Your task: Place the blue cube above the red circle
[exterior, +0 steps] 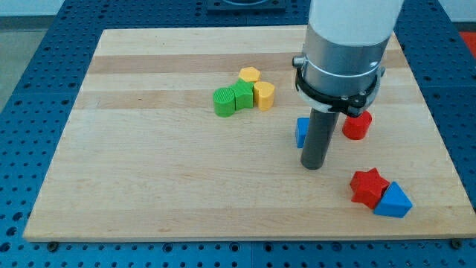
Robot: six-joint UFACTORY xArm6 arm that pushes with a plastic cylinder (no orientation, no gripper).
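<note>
Tip (312,165) of dark rod, no claw fitted, just right of blue cube (302,132).
Cube half hidden behind rod; red circle (356,126) right of rod, partly covered; smooth wooden board (163,164).

I see a pale wooden tabletop (149,171) lying on a blue perforated bench (30,45). Near the top centre sit two green blocks (232,99) touching two yellow blocks (257,87). Right of centre, a blue cube (301,132) lies partly hidden, with a red circle (356,126) near it on the right. At lower right, a red star (368,187) touches a blue triangle (394,200).
</note>
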